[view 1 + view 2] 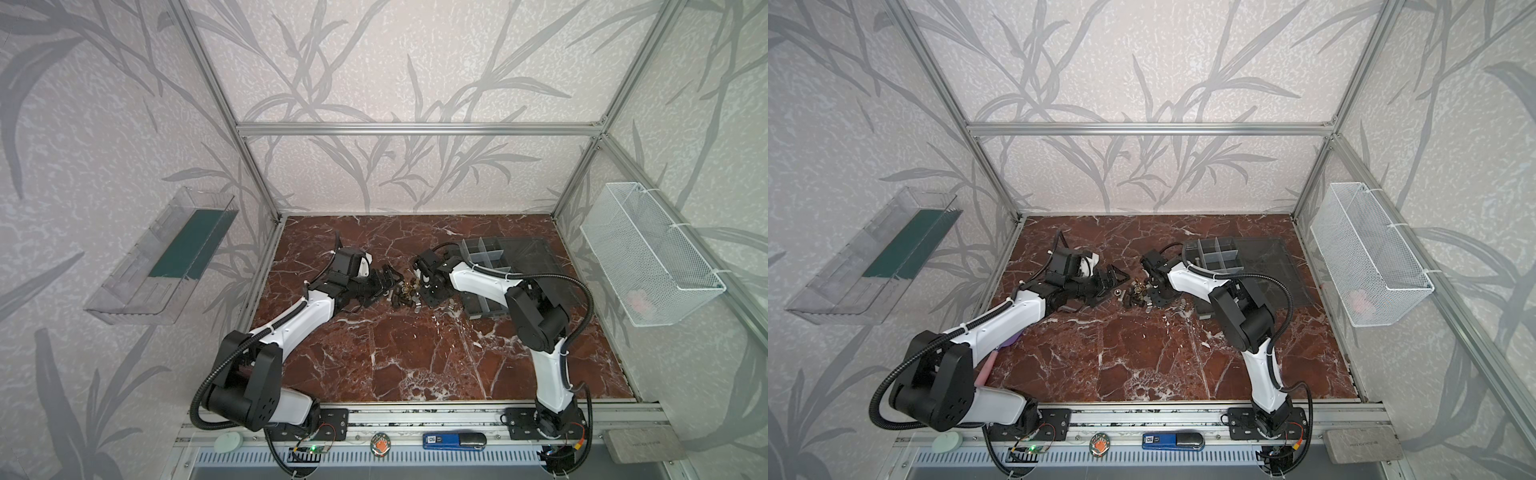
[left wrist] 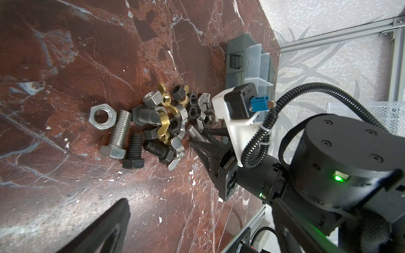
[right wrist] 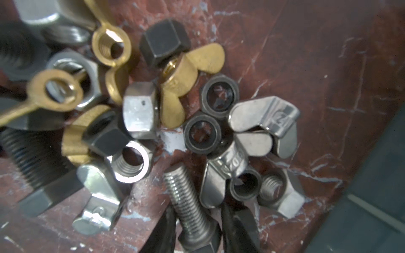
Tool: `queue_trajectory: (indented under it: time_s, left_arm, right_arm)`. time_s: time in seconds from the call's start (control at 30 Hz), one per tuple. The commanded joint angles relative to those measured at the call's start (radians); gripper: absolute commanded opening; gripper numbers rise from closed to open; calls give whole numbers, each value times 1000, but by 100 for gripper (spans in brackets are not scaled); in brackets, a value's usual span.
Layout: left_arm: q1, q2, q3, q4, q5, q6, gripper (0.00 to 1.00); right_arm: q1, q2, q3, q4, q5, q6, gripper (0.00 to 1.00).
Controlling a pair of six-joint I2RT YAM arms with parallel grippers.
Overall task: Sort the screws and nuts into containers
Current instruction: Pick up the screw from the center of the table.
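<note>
The screws and nuts lie in one pile [image 1: 405,293] [image 1: 1138,293] [image 2: 162,124] on the red marble floor: silver and black bolts, hex nuts, brass and silver wing nuts. My right gripper [image 3: 195,223] [image 2: 198,140] [image 1: 424,291] reaches down into the pile's right edge. Its two black fingers [image 3: 163,232] press on either side of a silver bolt [image 3: 190,203] that still lies on the floor. My left gripper [image 1: 386,286] [image 1: 1113,286] rests just left of the pile, wide open and empty; both fingers show in its wrist view. The containers [image 1: 486,257] [image 1: 1217,253] [image 2: 238,57] stand right of the pile, lid open.
A white wire basket [image 1: 648,257] hangs on the right wall and a clear bin with a green strip [image 1: 166,257] on the left wall. Aluminium posts frame the floor. A large silver hex nut [image 2: 102,117] lies at the pile's outer edge.
</note>
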Motion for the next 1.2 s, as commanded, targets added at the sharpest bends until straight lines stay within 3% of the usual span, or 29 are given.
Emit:
queue_trajectory:
  time_s: [0.0, 0.33, 0.67, 1.17]
  left_arm:
    - [4, 9, 36, -16, -4, 7, 99]
    - [4, 4, 48, -27, -10, 16, 99]
    - [4, -3, 69, -31, -4, 24, 99]
    - [4, -9, 84, -64, -8, 61, 99]
  right_arm:
    - [3, -22, -53, -25, -17, 16, 33]
    - [4, -61, -24, -46, -23, 34, 21]
    - [-46, -163, 144, -159, -12, 48, 20]
    - [-304, 49, 450, -275, 13, 90, 20]
